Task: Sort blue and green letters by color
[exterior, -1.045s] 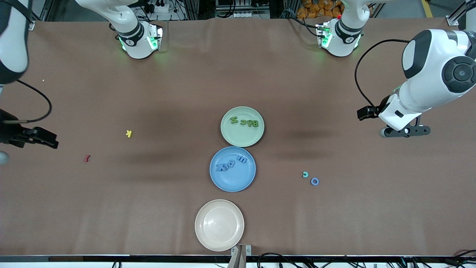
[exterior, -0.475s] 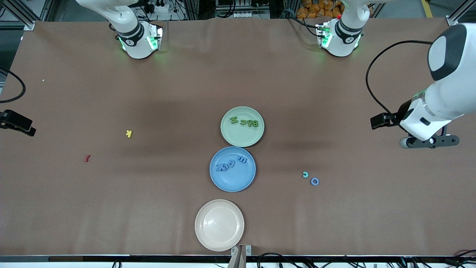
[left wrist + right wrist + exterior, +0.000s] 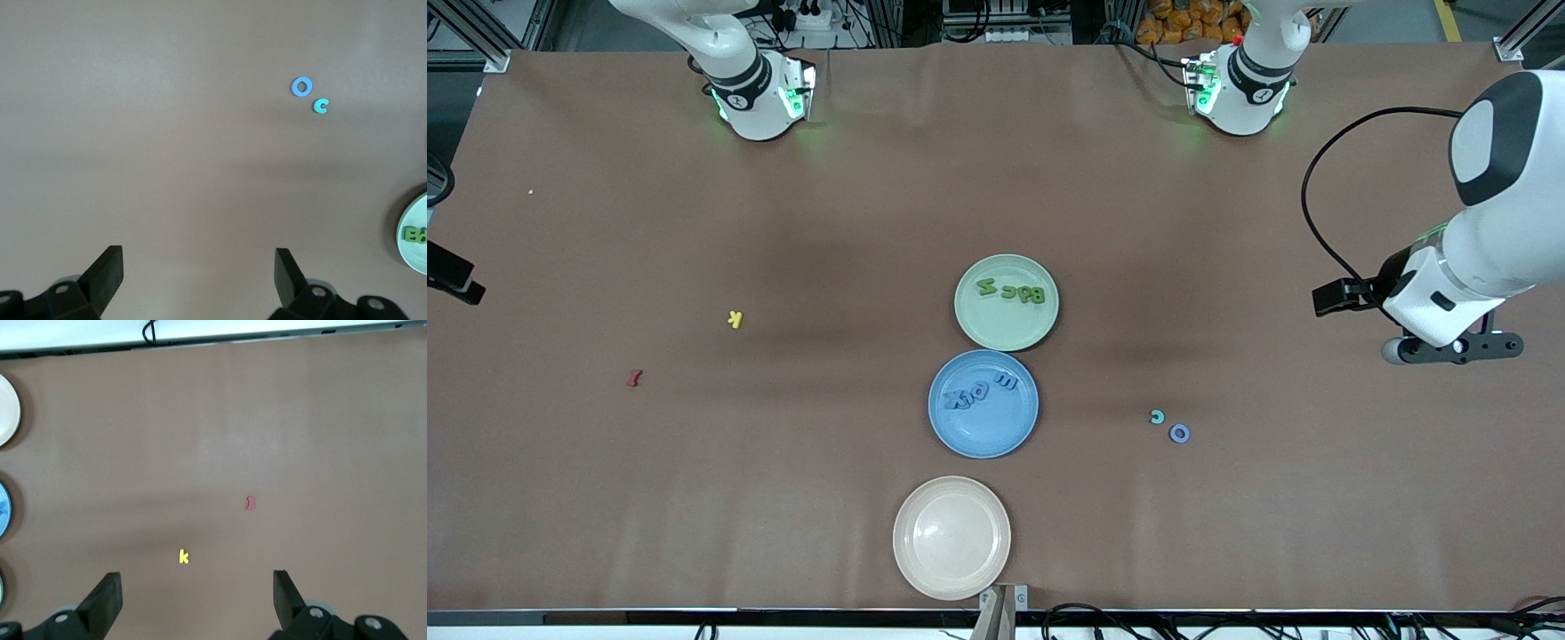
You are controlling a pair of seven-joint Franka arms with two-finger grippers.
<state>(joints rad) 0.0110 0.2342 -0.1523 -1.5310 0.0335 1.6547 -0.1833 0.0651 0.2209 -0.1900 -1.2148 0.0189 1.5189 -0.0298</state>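
Several green letters lie on the green plate. Several blue letters lie on the blue plate, which is nearer the front camera. A loose blue O and a teal c rest side by side on the table toward the left arm's end. My left gripper hangs open and empty over bare table, apart from those two. My right gripper is open and empty over the right arm's end of the table.
An empty cream plate sits near the front edge. A small yellow k and a small red letter lie toward the right arm's end. The left arm hangs over its end of the table.
Both arms have swung outward toward their own ends of the table. The right arm has almost left the front view. Nothing on the table has moved.
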